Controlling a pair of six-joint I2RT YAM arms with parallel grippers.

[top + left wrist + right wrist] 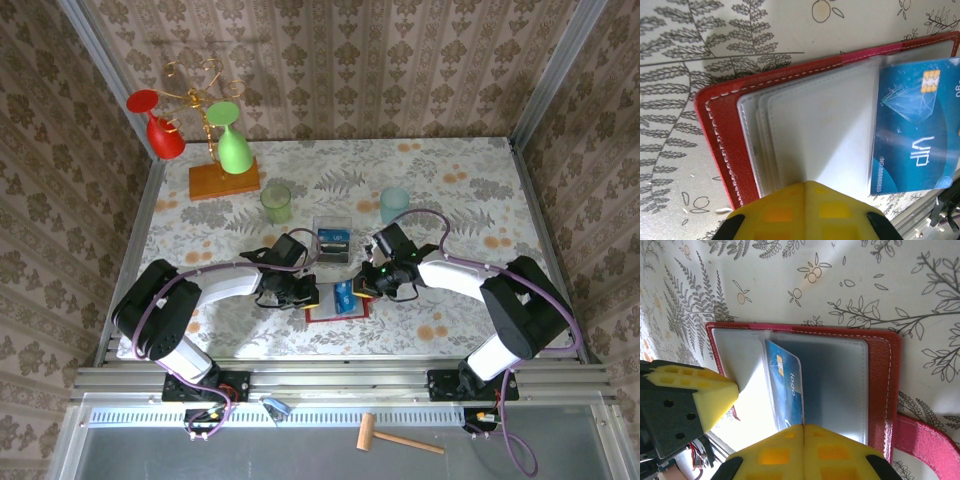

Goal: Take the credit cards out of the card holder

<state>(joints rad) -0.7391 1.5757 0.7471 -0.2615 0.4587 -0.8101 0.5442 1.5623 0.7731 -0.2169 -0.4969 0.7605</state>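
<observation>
Left gripper (805, 192), at 9 o'clock of the card holder (715, 130), is clamped on a clear pocket leaf (830, 130) and pins it. The holder lies open at the table's (450, 200) 6 o'clock edge. A blue card (788, 390) stands partly out. Right gripper (804, 432), at 3 o'clock, looks pinched on the card's end. Advice: keep the leaf pinned and draw the card straight along its pocket without twisting.

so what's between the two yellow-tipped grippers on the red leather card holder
A blue plastic credit card and the lifted clear plastic sleeve beside it; right wrist view.
</observation>
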